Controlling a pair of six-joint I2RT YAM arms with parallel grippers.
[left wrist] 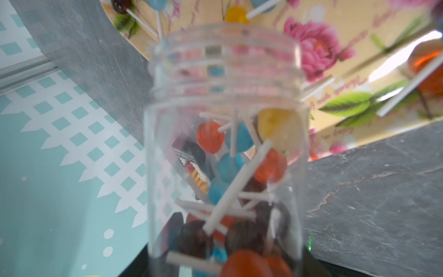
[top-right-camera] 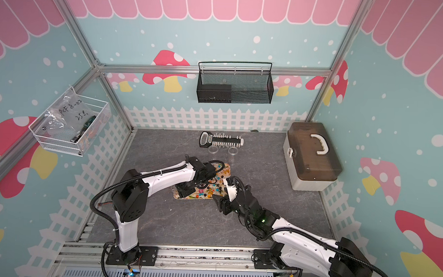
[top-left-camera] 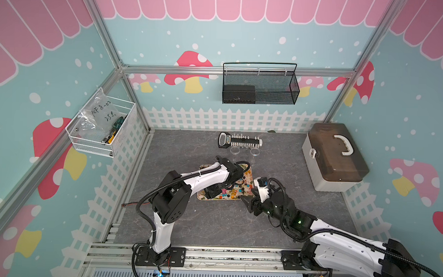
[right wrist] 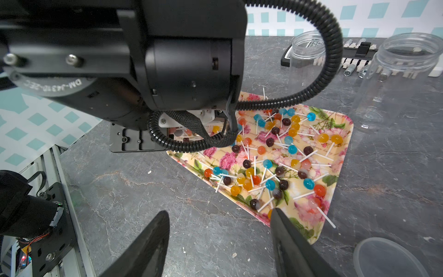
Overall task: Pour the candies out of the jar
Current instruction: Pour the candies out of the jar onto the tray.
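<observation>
Grey stone-pattern desk (top-left-camera: 199, 227). At its back edge lies a bit rack (top-left-camera: 240, 141), with two empty clear jars (right wrist: 405, 72) just in front. To the right, a grey case (top-left-camera: 333, 158) — brown lid, white handle. On the walls: a black mesh basket (top-left-camera: 260, 87) and a white wire basket (top-left-camera: 101, 130) holding bagged items.

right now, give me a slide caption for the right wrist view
Open right pincer hovers beside the floral tray strewn with candies, two empty jars behind.

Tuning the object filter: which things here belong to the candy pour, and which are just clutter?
Job:
- jar, part full
- candies
- tray

Clutter:
- empty jar
- second empty jar
- lid
- bit set
- toolbox
- black basket
- white basket
</observation>
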